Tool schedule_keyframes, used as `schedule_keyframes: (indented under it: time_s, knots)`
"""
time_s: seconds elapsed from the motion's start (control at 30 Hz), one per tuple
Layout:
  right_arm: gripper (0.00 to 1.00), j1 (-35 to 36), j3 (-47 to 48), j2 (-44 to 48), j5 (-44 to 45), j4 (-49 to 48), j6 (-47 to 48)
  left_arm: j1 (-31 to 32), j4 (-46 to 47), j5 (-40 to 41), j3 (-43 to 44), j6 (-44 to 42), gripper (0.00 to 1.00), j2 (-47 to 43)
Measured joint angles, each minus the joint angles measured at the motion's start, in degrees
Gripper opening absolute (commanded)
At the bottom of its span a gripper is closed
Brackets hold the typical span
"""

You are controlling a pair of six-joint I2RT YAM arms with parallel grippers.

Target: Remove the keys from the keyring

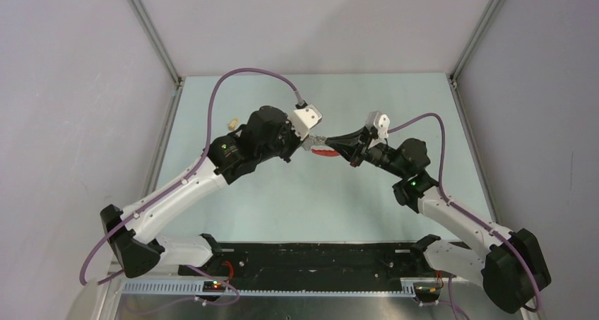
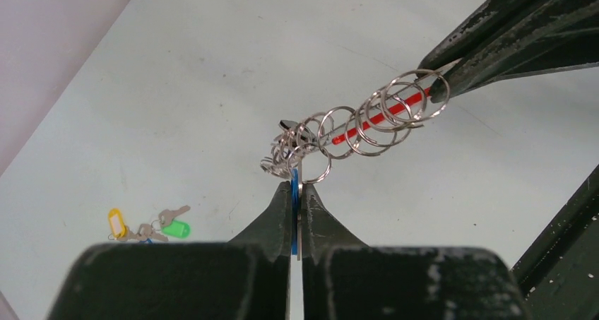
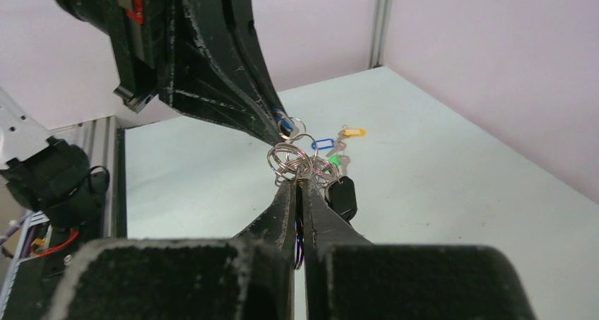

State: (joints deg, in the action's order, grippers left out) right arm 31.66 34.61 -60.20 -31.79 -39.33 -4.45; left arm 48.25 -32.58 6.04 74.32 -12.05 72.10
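The keyring, a red strap strung with several thin silvery rings, hangs stretched in the air between my two grippers; from above it is a red patch. My left gripper is shut on a blue-tagged key at the near end of the bunch. My right gripper is shut on the far end of the keyring, its fingers showing in the left wrist view. A black key tag hangs just beside the right jaws. The grippers nearly touch above mid-table.
A separate small key cluster with yellow and green tags lies on the pale table off to the left; it also shows far back in the right wrist view and as a tan speck from above. Grey walls enclose the table.
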Motion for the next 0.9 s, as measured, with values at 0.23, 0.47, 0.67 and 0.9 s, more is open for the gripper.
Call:
schedule_keyframes:
  time_s: [0.23, 0.47, 0.67, 0.9]
  knots:
    - [0.00, -2.0, -0.4, -1.3, -9.1, -2.8, -0.4, 0.0, 0.0, -0.8, -0.2, -0.5, 0.00, -0.4]
    - [0.57, -2.6, -0.7, -1.8, -17.1, -2.4, 1.6, -0.5, -0.5, -1.2, -1.5, -2.3, 0.00, -2.3]
    - [0.55, -2.7, -1.1, -0.2, -20.2, -0.7, 3.1, -1.0, -0.4, -2.4, -2.6, -4.7, 0.00, -4.4]
    - [0.38, -2.7, -1.2, 1.7, -19.2, -2.6, 1.8, -0.5, 0.1, -4.4, -3.0, -5.9, 0.00, -4.4]
